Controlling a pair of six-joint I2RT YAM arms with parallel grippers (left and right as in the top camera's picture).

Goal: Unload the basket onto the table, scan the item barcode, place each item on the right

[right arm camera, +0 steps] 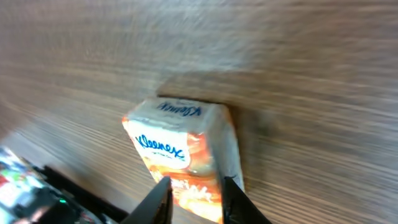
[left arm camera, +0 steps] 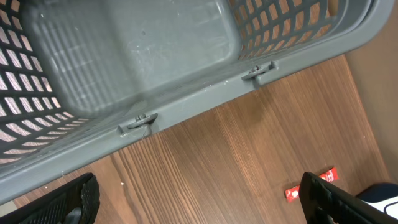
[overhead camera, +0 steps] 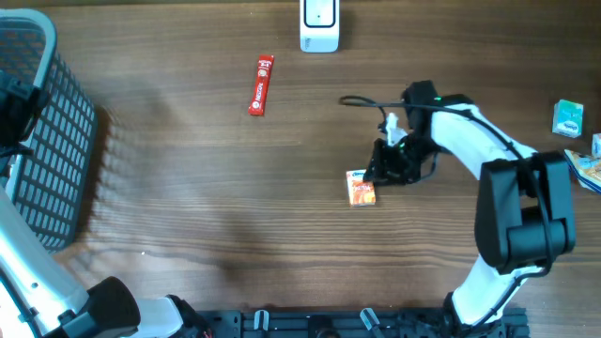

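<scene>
An orange Kleenex tissue pack (overhead camera: 361,188) lies on the wooden table right of centre. My right gripper (overhead camera: 383,169) reaches down to it from the right. In the right wrist view the pack (right arm camera: 180,152) fills the narrow gap between my two black fingertips (right arm camera: 163,194), and the gripper (right arm camera: 198,198) is part open at its near end. No barcode shows on the faces I see. The white scanner (overhead camera: 319,26) stands at the table's far edge. My left gripper (left arm camera: 199,205) hangs wide open over bare wood beside the basket, holding nothing.
A grey mesh basket (overhead camera: 47,141) fills the left side, its rim (left arm camera: 186,102) close above my left fingers. A red sachet (overhead camera: 261,84) lies at the upper middle. A green pack (overhead camera: 567,119) and other items (overhead camera: 587,167) sit far right.
</scene>
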